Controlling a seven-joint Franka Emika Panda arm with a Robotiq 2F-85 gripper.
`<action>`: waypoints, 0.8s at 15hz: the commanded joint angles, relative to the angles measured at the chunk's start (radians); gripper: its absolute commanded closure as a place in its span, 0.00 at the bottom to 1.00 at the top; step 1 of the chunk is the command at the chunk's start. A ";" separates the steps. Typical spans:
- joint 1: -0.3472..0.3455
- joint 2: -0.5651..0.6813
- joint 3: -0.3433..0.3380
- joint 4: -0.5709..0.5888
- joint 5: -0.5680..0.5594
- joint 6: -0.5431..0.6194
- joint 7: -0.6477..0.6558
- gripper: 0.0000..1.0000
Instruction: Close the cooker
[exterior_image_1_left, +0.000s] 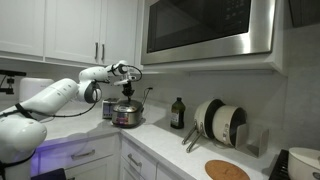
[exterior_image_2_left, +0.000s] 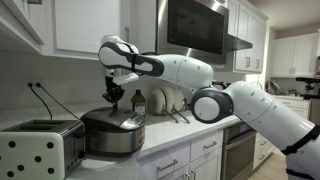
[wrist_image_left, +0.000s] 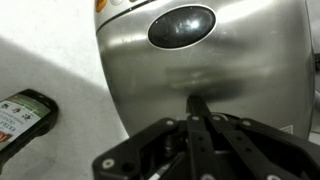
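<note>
Cooker (wrist_image_left: 210, 60) fills the wrist view, edges cropped; hand (wrist_image_left: 197, 103) fully closed, empty.

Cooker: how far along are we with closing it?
Done: the cooker looks closed in both exterior views, with no inner face showing. In hand: the shut tool is tip-down at its steel lid. Left: confirm the latch, which I cannot see, then back off.
</note>
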 joint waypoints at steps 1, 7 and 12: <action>0.002 0.019 -0.028 -0.012 -0.025 -0.076 0.038 1.00; -0.002 -0.031 0.000 0.005 -0.004 0.008 -0.008 0.44; 0.014 -0.109 0.028 0.018 0.016 0.095 -0.050 0.07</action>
